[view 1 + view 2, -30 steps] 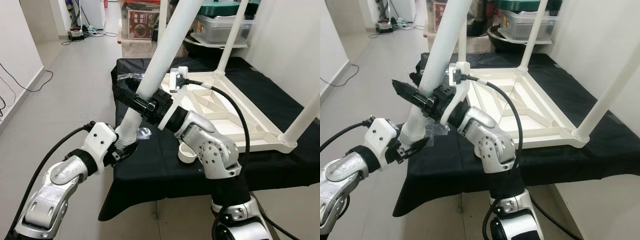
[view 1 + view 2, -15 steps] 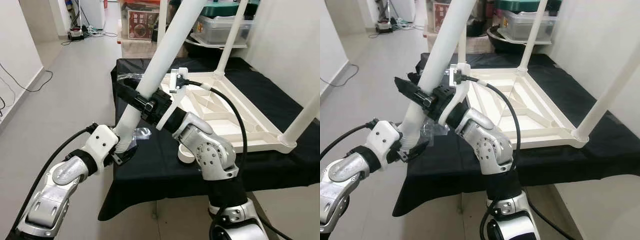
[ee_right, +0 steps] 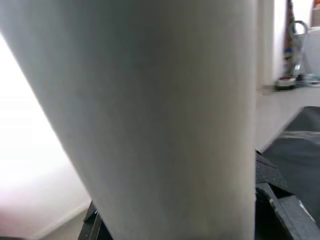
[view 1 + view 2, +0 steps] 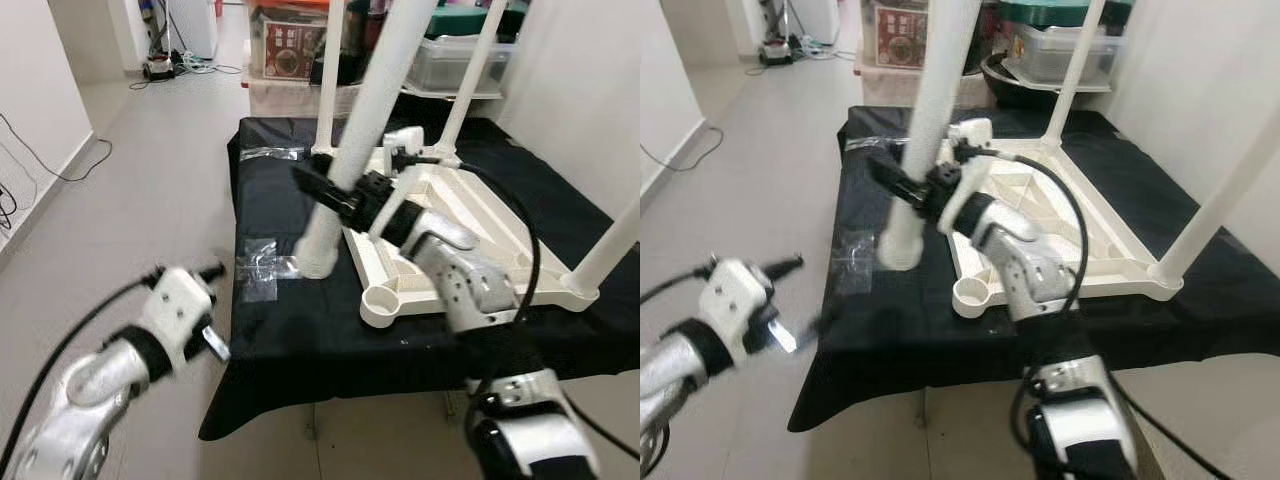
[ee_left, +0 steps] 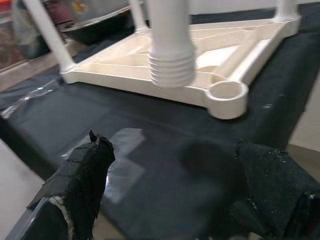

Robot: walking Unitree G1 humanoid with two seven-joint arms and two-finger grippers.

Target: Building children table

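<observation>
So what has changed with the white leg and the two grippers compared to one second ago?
The left gripper let go of the white leg's lower end and drew back off the table edge, open. The right gripper, still clamped on the leg, swung it more upright, towards the empty corner socket. The upturned tabletop stayed put.

black cloth [image 4: 300,330], clear bin [image 4: 450,62] — grey floor [image 4: 150,150]
</observation>
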